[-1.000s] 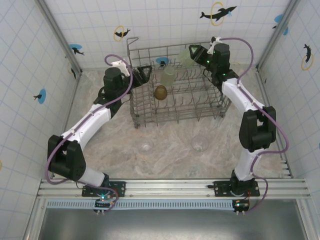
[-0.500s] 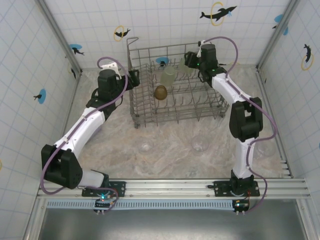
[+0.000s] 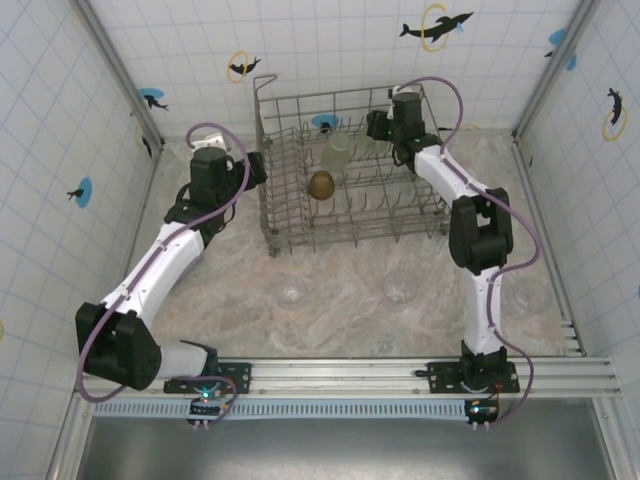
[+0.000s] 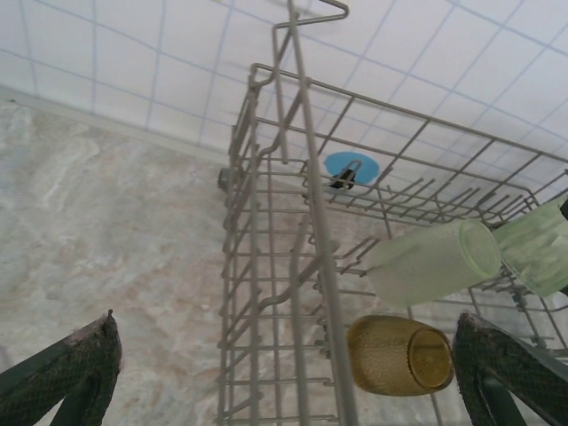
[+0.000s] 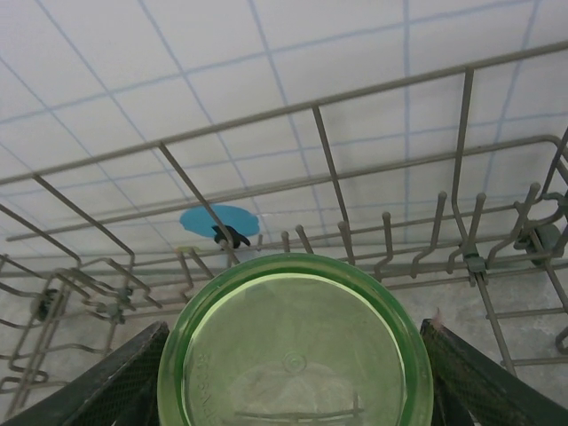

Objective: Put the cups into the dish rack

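Okay, right jaws gripped a green cup (image 5: 295,351) over the rack (image 3: 290,235), back right. Left jaws were spread wide, empty, at the rack's left wall. Amber cup (image 3: 321,184) and pale cup (image 3: 338,150) lay inside. Two clear cups (image 3: 291,293) sat on the counter (image 3: 340,330) in front.

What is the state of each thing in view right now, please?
Dish rack, upright on table, partly loaded.
Green cup, gripped over rack.
Right hand, shut on green cup.
Left hand, open, empty.
Amber cup, loaded in rack.
Pale cup, loaded in rack.
Left clear cup, on table.
Right clear cup, on table.
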